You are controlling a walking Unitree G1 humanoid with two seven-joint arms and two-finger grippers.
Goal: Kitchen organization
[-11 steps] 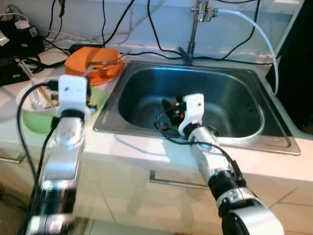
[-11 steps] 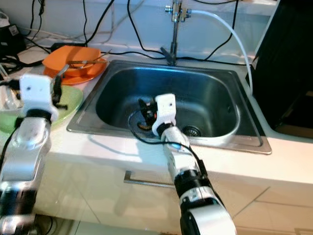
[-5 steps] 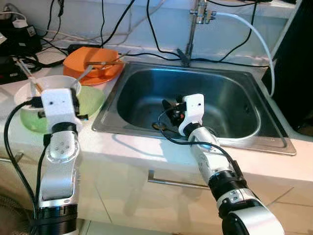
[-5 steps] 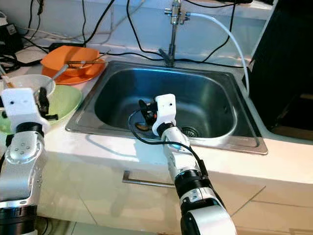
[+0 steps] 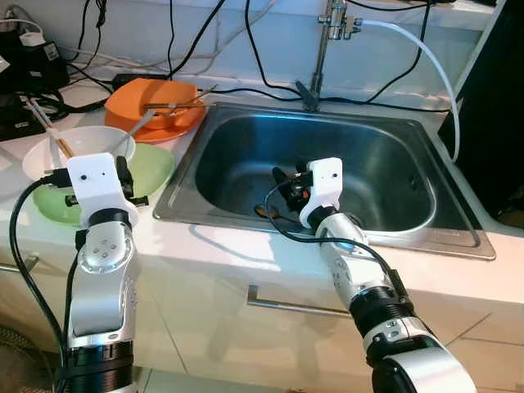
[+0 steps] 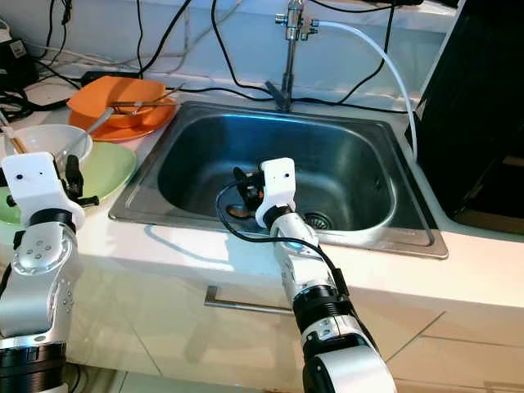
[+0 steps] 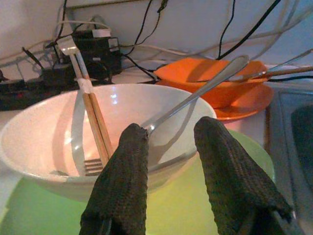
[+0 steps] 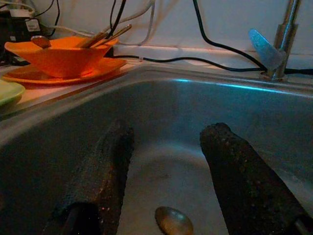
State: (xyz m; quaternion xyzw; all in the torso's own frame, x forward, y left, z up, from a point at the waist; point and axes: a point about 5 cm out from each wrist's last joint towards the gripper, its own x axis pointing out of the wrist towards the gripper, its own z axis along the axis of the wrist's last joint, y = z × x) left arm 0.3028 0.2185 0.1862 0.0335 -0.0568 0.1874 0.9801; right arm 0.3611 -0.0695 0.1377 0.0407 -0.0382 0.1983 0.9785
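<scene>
A steel sink [image 5: 385, 237] is set into the white counter. On its floor lies a spoon [image 8: 172, 221], just under my right gripper [image 8: 166, 161], which hangs open inside the basin. To the left, a white bowl [image 7: 44, 142] rests on a green plate [image 5: 155, 168] and holds chopsticks [image 7: 90, 105] and a fork [image 7: 195, 93]. My left gripper [image 7: 168, 147] is open at the near rim of that bowl, one finger on each side of the fork's handle. Behind stands an orange bowl [image 5: 155, 102] on an orange plate [image 7: 249, 100], with utensils in it.
A tap [image 5: 323, 49] with a white hose [image 5: 438, 74] stands behind the sink. Black cables [image 5: 246, 86] run along the back of the counter, with a power strip and adapters [image 5: 29, 65] at the far left. A dark appliance [image 6: 483, 106] stands to the right.
The left arm has drawn back and down from over the bowl and plate to their near side. The right gripper has stayed in the sink. The camera shifted slightly.
</scene>
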